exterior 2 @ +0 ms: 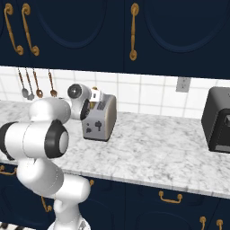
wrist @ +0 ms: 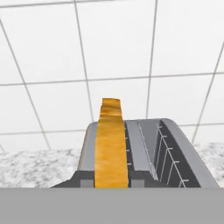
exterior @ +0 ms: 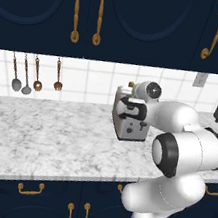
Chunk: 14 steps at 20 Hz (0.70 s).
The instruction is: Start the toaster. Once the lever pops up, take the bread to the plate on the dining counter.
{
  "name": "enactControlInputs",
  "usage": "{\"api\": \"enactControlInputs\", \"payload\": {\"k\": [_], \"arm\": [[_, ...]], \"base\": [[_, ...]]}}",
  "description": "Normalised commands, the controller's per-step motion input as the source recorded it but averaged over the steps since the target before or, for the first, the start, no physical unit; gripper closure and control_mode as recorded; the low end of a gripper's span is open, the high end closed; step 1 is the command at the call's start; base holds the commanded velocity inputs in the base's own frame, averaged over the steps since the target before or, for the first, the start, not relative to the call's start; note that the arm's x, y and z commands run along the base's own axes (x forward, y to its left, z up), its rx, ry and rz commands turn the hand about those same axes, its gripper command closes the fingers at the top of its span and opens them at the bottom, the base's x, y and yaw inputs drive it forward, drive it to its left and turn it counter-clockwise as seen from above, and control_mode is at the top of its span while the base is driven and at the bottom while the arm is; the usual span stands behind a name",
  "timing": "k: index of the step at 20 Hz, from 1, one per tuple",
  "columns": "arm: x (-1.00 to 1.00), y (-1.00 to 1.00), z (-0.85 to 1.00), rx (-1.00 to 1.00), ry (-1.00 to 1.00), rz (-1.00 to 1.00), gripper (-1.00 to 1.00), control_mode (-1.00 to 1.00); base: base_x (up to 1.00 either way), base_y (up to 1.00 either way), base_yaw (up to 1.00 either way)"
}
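A: Where's the claw (exterior: 129,95)?

B: At the toaster (exterior: 129,120), right over its top. Left base view has the hand draped over the toaster's upper end, so the fingers are mostly masked by the wrist. Right base view shows the hand at the toaster's left top corner.

A: Open or closed?

B: Closed down narrow. Hand view shows the bread (wrist: 111,144) edge-on, running up from between the two dark fingertip blocks, so it looks pinched on the slice. The exact contact is at the frame edge, though.

A: Bread still in the slot?

B: Yes, standing upright in the left slot of the toaster as the hand view frames it, sticking above the rim. Right slot beside it shows bare wire guides. From the base views, just a small tan tip shows at the toaster's top beside the hand.

A: Anything else?

B: Toaster sits on the marbled bench (exterior: 44,140) near the tiled wall. Right base view adds a dark boxy appliance (exterior 2: 218,119) well right of the toaster. Left base view shows utensils (exterior: 34,75) hanging on the wall left of it.
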Motion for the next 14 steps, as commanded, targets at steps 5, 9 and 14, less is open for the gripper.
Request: {"api": "enactControlInputs", "payload": {"k": [5,9,14], "arm": [[0.0,0.0,0.25,0.0,0.0,0.0,1.0,-1.0],[0.0,0.0,0.2,0.0,0.0,0.0,1.0,-1.0],[0.0,0.0,0.16,0.0,0.0,0.0,1.0,-1.0]], "base": [[0.0,0.0,0.0],[0.0,0.0,0.0],[0.0,0.0,0.0]]}}
